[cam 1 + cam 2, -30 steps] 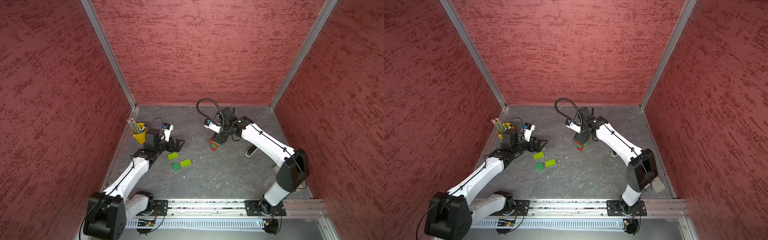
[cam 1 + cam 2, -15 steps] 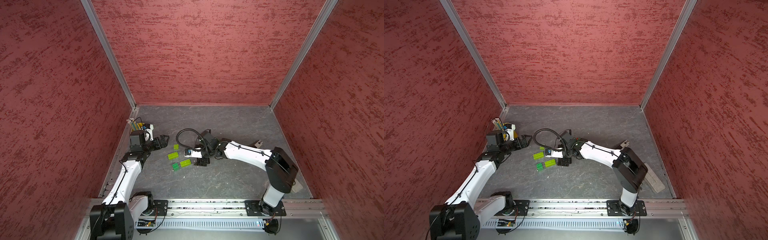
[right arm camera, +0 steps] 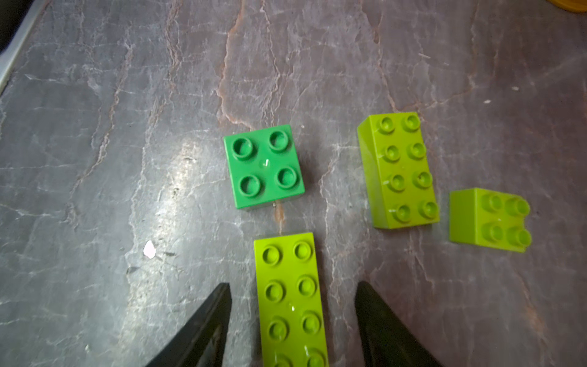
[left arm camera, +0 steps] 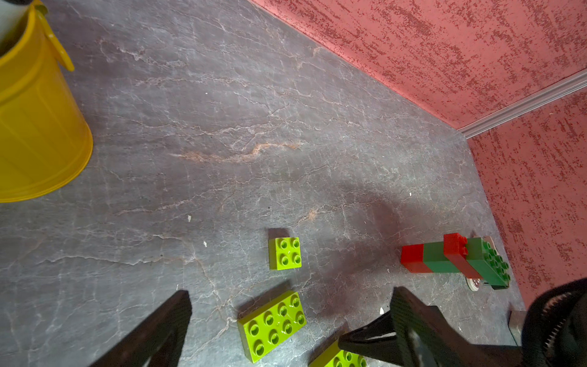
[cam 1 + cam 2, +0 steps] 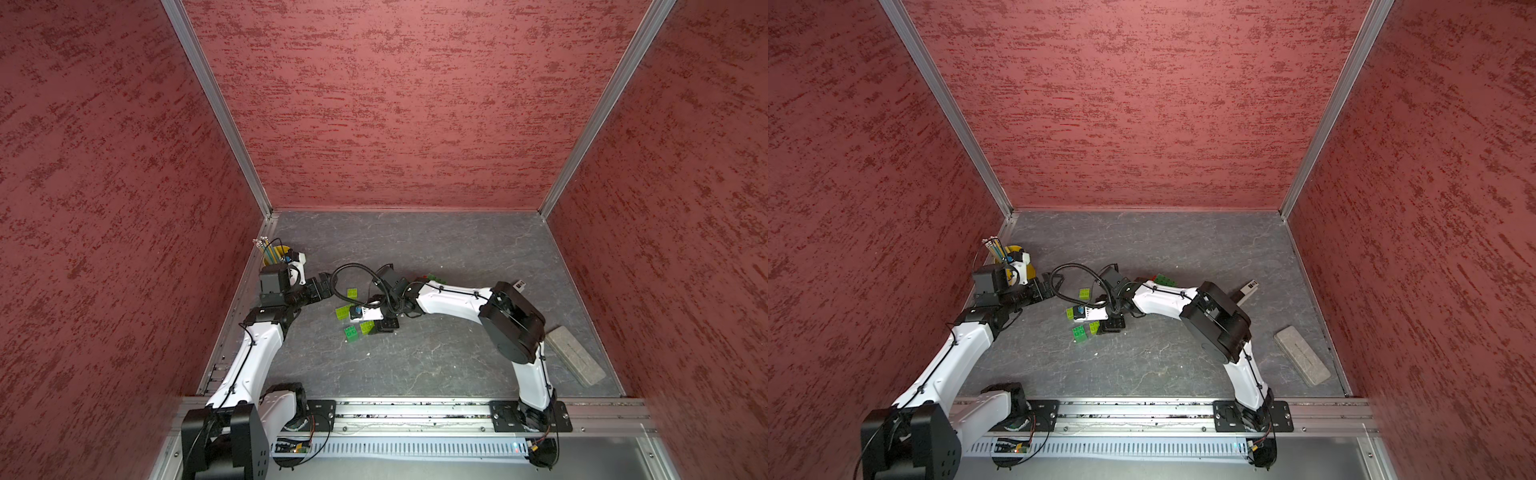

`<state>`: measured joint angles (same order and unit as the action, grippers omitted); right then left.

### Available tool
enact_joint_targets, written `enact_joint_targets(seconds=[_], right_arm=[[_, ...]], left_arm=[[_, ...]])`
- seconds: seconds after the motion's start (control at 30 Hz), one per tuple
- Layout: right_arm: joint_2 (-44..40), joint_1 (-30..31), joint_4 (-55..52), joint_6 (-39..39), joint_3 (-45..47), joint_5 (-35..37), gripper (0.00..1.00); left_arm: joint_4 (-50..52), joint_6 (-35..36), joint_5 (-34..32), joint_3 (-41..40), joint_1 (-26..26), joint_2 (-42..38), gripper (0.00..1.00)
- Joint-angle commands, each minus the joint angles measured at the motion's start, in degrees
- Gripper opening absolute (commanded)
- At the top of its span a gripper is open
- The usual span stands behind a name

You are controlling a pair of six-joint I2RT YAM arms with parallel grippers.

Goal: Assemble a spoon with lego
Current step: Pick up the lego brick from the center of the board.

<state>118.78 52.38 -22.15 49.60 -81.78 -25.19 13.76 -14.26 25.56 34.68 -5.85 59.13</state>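
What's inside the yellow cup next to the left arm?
A bunch of thin pencil-like sticks pokes out of the yellow cup. The left arm covers much of the cup, so anything lower inside is hidden.

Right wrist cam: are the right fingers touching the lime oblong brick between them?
No: the lime oblong brick lies between the right gripper fingers, with bare tabletop showing on both sides.
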Motion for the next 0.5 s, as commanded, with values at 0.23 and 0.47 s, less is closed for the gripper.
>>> enact_joint_targets(seconds=[0.23, 0.47], right_arm=[[5.1, 1.3, -4.9, 3.0, -6.5, -0.6, 0.50], [4.8, 1.3, -6.6, 2.8, -6.1, 1.6, 0.47]], left_arm=[[-0.3, 0.1, -0.1, -0.3, -0.4, -1.0, 1.00], [-0.3, 0.2, 0.1, -0.3, 0.0, -1.0, 1.00]])
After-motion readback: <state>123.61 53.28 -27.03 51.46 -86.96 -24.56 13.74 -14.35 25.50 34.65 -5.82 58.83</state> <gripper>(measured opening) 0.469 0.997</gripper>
